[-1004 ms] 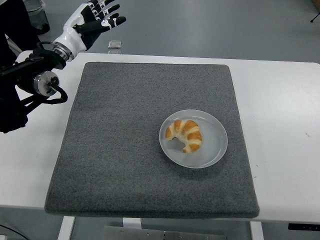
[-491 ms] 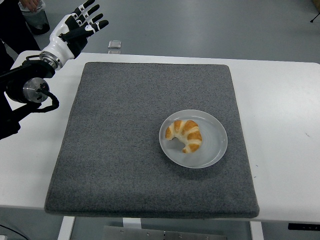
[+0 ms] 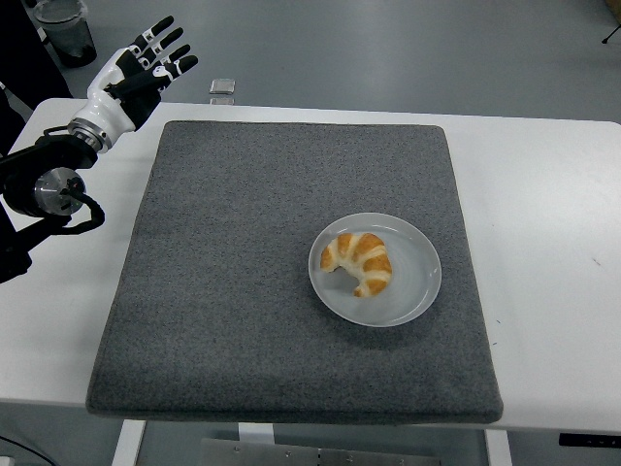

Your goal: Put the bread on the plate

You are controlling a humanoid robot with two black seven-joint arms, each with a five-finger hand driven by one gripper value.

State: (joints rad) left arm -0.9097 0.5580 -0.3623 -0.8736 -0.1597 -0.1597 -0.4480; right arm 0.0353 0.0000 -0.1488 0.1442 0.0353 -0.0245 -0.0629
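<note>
On plate [image 3: 419, 282] — bread [image 3: 357, 262]

Left arm [image 3: 39, 184] cut by frame edge

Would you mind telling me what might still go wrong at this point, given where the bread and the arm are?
Little seems at risk. The croissant lies fully on the plate, left of its centre, so a knock to the mat might slide it toward the rim. The left hand is raised, open and empty, beyond the table's far left corner; a careless sweep there might clip that edge or the small object just beyond it.
</note>
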